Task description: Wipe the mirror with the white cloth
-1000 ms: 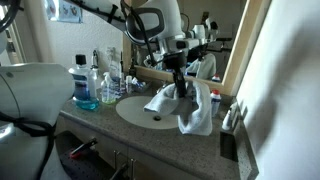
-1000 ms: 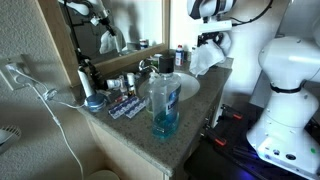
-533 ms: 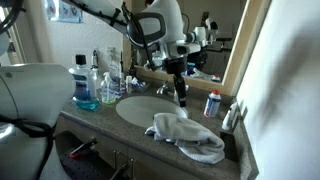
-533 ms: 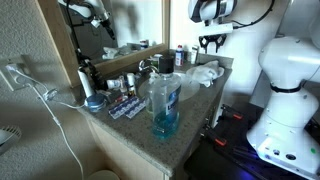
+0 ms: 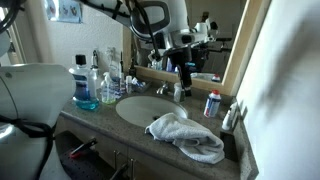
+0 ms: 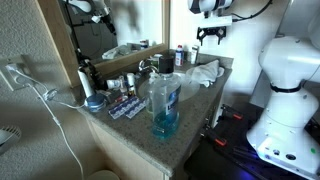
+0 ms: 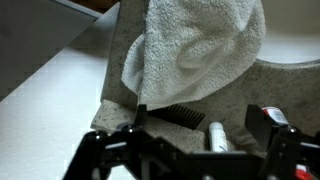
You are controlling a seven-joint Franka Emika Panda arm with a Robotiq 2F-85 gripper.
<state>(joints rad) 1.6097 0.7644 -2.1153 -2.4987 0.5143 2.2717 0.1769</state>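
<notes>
The white cloth point(image 5: 186, 136) lies crumpled on the granite counter beside the sink, also visible as a white cloth point(image 6: 200, 73) near the counter's far end. My gripper point(image 5: 185, 70) hangs well above it, open and empty, close to the mirror point(image 5: 215, 25). In the wrist view the cloth point(image 7: 200, 50) lies below on the counter, and the gripper point(image 7: 204, 125) frames a black comb point(image 7: 172, 114) and a white tube point(image 7: 216, 136) between its spread fingers point(image 7: 268, 122). In an exterior view the gripper point(image 6: 210, 34) hovers over the cloth, and the mirror point(image 6: 115, 25) spans the wall.
A blue mouthwash bottle point(image 5: 84, 86) and several toiletries stand at the counter's end; the same bottle point(image 6: 165, 102) looms in front. The sink point(image 5: 138, 110) and faucet point(image 5: 161, 89) sit mid-counter. A small red-capped bottle point(image 5: 211, 103) stands near the wall. The white robot base point(image 6: 288, 90) is beside the vanity.
The gripper was shut on the cloth, holding it up. It opened, the cloth dropped onto the counter, and the gripper rose almost straight up.
</notes>
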